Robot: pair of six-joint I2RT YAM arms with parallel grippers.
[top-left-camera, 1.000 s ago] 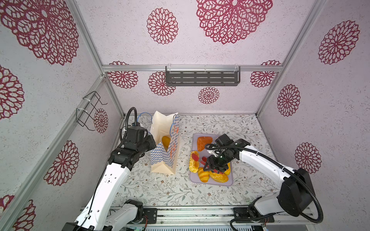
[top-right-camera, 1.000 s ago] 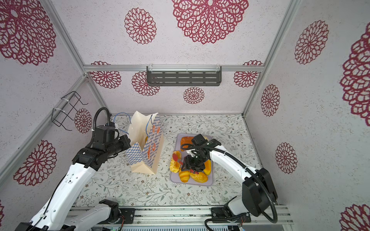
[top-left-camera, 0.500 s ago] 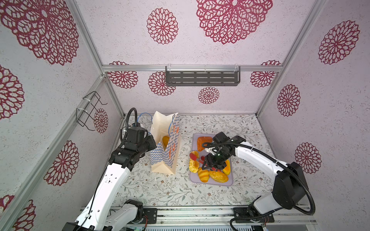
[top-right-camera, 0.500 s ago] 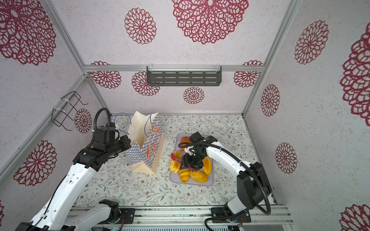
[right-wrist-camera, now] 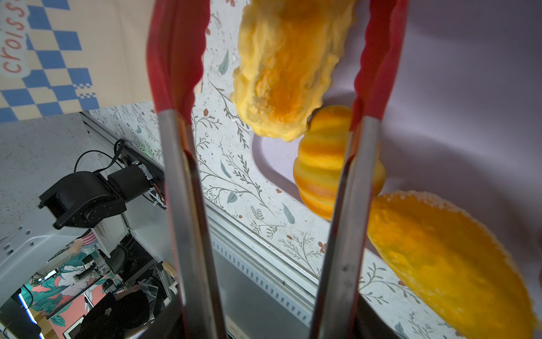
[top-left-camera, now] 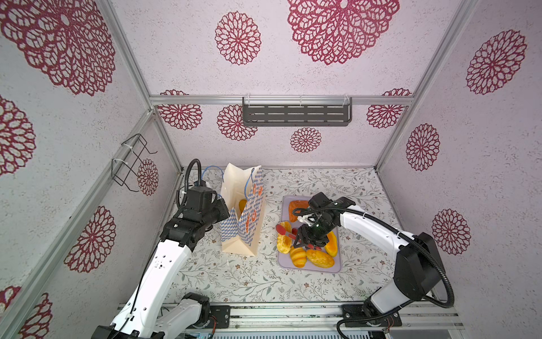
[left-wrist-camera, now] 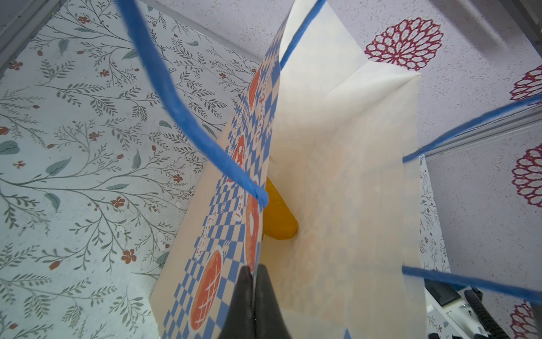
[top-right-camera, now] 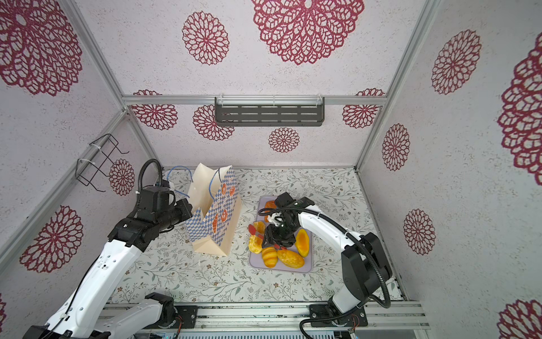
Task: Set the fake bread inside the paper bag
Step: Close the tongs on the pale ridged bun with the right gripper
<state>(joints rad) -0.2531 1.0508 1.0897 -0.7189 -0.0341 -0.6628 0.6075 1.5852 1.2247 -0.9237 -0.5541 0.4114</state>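
- My left tool (left-wrist-camera: 254, 271) is pressed together on the rim of the tall cream paper bag (top-left-camera: 249, 226) with blue-and-white checks and blue cord handles. It pinches one paper wall between its black fingers (left-wrist-camera: 243, 296).
- The bag stands upright on the flower-patterned bench (top-left-camera: 234, 278) with its mouth open. It is left of the flat lilac tray (top-left-camera: 338, 268) and apart from it.
- One smooth golden-yellow toy loaf (left-wrist-camera: 280, 217) lies at the bottom of the bag. In a top view it shows through the mouth (top-left-camera: 242, 205).
- My right tool (top-left-camera: 305, 238) hangs low over the tray, clamped on the handles of the steel tongs (right-wrist-camera: 176, 58) with red tips.
- The tongs are spread, and a bumpy pale-yellow long loaf (right-wrist-camera: 284, 67) lies between the two tips at the tray's edge nearest the bag.
- A clear gap shows between that loaf and one red tip. At the other tip I cannot tell whether they touch.
- Just beside it on the tray sit a ridged orange-and-yellow striped loaf (right-wrist-camera: 322, 164) and a grainy orange oval loaf (right-wrist-camera: 440, 264).
- A brown-orange pastry (top-left-camera: 294, 207) lies at the tray's far end in both top views.
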